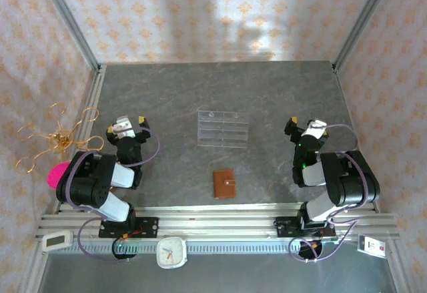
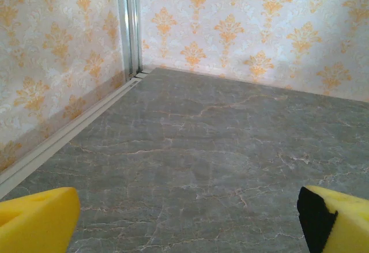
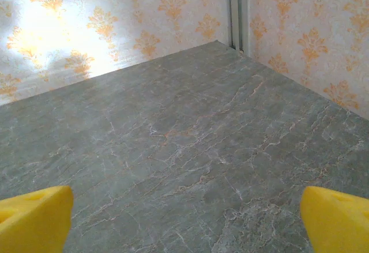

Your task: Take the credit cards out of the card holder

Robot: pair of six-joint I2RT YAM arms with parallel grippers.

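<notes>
— White clock [image 1: 171, 251] at the very front, below the rail [image 1: 220, 223], between the left arm [image 1: 93, 186] and the right arm [image 1: 340, 186]. What lies past it?

— The wallet [image 1: 224, 184], brown leather, flat on the grey marbled table [image 1: 173, 93]. It sits just beyond the rail, roughly midway between the arms. It is folded shut, with its tab on the right side.

— Where do the arms stand to it?

— Well apart from it, one on each side. The left gripper [image 1: 125, 123] is out to the left and a little farther back than the wallet. Its jaws are spread wide and hold nothing. From its wrist camera, the yellow fingertips [image 2: 34, 221] sit in the bottom corners with table between them.

— And the right?

— The right gripper [image 1: 305, 123] mirrors it on the other side, also spread wide and holding nothing. Its own fingertips [image 3: 337, 218] frame the same grey stone.

— Anything off to the side?

— Left of the left arm there is a pink thing [image 1: 56, 173]. Behind that, a gold wire ornament [image 1: 57, 136] rests against the wallpaper.

— Farther back?

— A clear rack [image 1: 223, 128] lies beyond the wallet, apart from it and about level with the two grippers. Past it the table runs on to the far wall [image 1: 200, 13], cream paper with an orange pattern and a patch of light on it.
</notes>
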